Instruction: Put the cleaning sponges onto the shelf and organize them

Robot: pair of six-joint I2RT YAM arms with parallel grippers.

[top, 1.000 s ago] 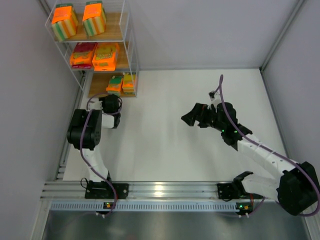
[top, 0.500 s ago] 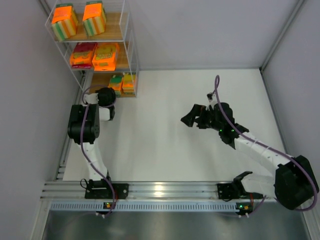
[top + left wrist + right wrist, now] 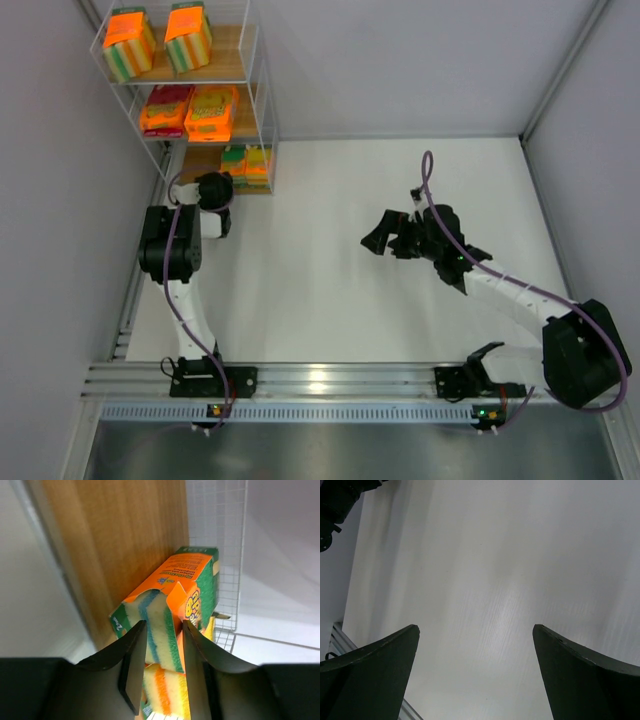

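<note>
Bright, even light casts faint shadows, with glare on the silver aluminium rail and sheen across the white tabletop.

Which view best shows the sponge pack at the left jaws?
Left wrist: the sponge pack sits mid-frame, its striped end between the jaws. Top external shows it small, low on the shelf. Right wrist shows none of it.

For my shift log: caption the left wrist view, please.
Left gripper framing a striped orange sponge pack beside the shelf's wooden board.
</note>
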